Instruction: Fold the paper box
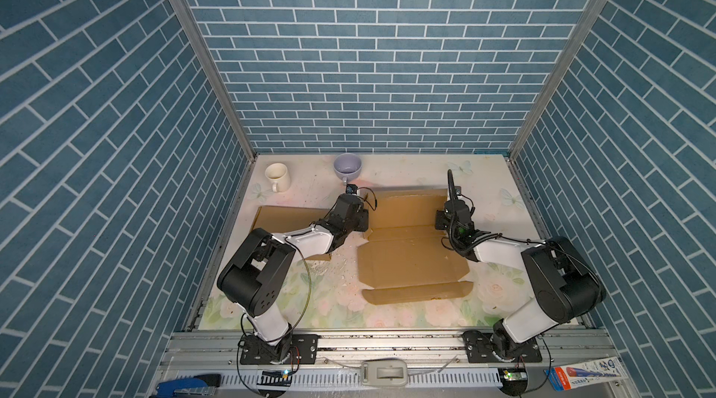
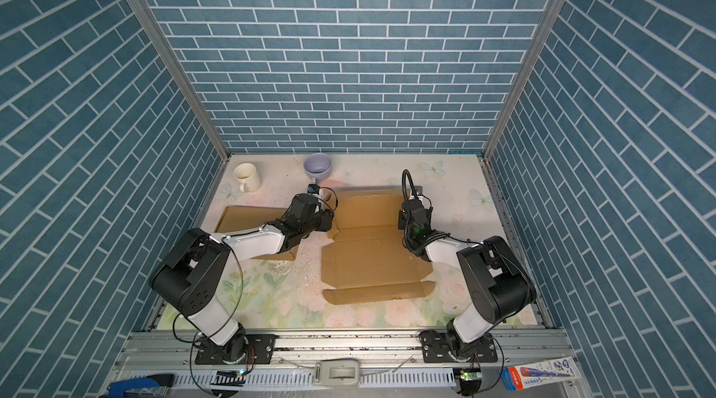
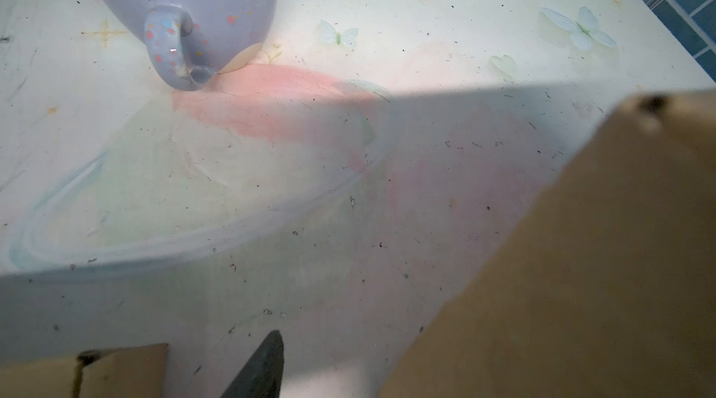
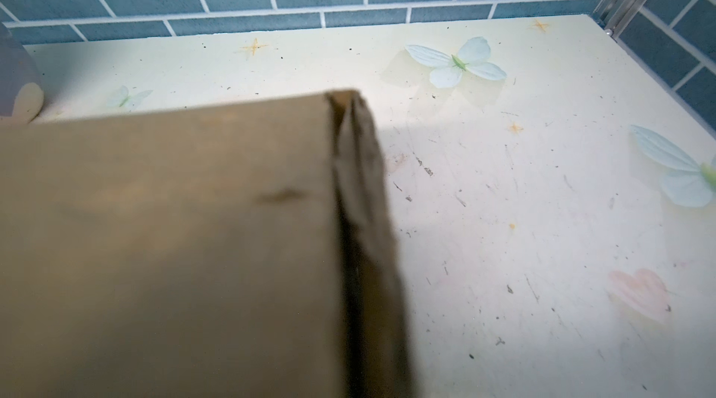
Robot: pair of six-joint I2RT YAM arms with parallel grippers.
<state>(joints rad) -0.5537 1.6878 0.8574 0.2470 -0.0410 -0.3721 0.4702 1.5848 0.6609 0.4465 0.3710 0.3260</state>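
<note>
Paper box — beside left fingers, apart

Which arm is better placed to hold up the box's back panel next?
Probably right: the right gripper is shut beside the raised back panel; the left gripper has a finger off the cardboard.

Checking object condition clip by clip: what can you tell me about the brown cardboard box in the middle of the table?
The paper box is a brown cardboard blank, creased and worn at the edges. Its base lies flat on the floral table, the near flap flat too; the far panel stands raised between the left arm and right arm. Contact with either is hidden.
</note>
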